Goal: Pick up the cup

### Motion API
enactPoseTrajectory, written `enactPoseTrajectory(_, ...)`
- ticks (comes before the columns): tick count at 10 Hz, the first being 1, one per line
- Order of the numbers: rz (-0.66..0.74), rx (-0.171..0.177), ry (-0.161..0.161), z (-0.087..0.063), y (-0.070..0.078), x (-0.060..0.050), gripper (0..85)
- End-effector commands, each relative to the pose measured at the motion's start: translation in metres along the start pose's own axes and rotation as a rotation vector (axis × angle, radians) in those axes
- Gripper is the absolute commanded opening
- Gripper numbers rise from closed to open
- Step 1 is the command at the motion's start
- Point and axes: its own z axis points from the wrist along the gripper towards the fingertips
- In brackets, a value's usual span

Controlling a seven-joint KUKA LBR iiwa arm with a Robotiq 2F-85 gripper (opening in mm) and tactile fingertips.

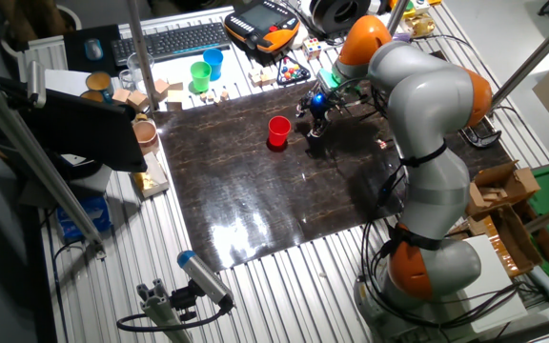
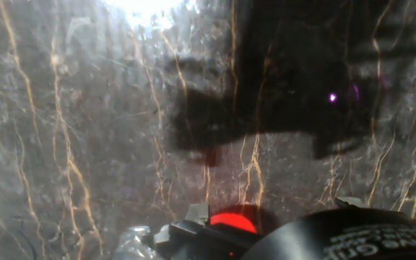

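Observation:
The small red cup [image 1: 278, 131] stands upright on the dark marbled mat [image 1: 255, 200], near its far middle. My gripper [image 1: 315, 122] hangs low over the mat just right of the cup, apart from it and holding nothing. Its fingers look spread. In the hand view a red rounded patch [image 2: 231, 219] shows at the bottom edge, partly hidden behind dark parts of the hand [image 2: 193, 232]. It matches the cup. The rest of that view is mat and the hand's shadow.
A green cup [image 1: 200, 75] and a blue cup [image 1: 213, 63] stand behind the mat at the far left. Wooden blocks [image 1: 156, 92], a keyboard [image 1: 170, 42] and an orange-black pendant [image 1: 262, 26] lie beyond. A brown cup [image 1: 145, 133] sits left of the mat.

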Motion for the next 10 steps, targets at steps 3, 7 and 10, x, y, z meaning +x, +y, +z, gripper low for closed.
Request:
enactPoseTrajectory(3,0.004,0.005,0.011,0.009,0.001,0.010,85.0)
enactPoseTrajectory(7,0.001,0.019,0.028,0.014,0.006,0.021,85.0)
enactPoseTrajectory(10,0.011,0.022,0.049,0.023,0.010,0.028,85.0)
